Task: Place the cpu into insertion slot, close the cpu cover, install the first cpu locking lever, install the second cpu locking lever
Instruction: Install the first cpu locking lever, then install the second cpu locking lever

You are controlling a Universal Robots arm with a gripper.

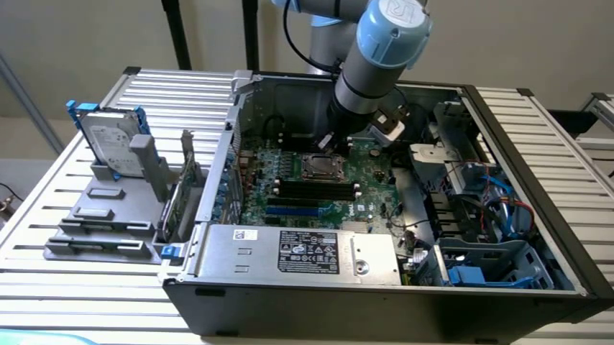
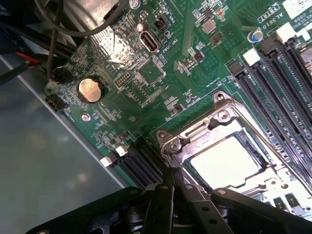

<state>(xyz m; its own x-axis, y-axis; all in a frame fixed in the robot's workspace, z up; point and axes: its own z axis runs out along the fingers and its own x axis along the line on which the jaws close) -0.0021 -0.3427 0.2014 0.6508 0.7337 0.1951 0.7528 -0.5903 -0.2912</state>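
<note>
The insertion slot [image 1: 320,167] sits in the middle of the green motherboard inside the open computer case. In the wrist view the cpu [image 2: 225,163] lies in it, its silvery top showing through the window of the cpu cover [image 2: 195,132], which lies flat over it. A thin metal lever rod [image 2: 273,141] runs along one side of the frame. My gripper [image 2: 171,176] is shut with nothing between its fingers, the tips right at the socket's edge by a cover corner. In the exterior view the gripper [image 1: 329,146] hangs just behind the socket.
Long black memory slots [image 1: 312,190] and blue slots [image 1: 292,210] lie in front of the socket. A labelled grey metal box [image 1: 298,251] fills the case's front. Cables and drive bays [image 1: 499,201] crowd the exterior view's right. A hard drive [image 1: 111,144] stands outside on the left. A coin battery [image 2: 91,89] sits on the board.
</note>
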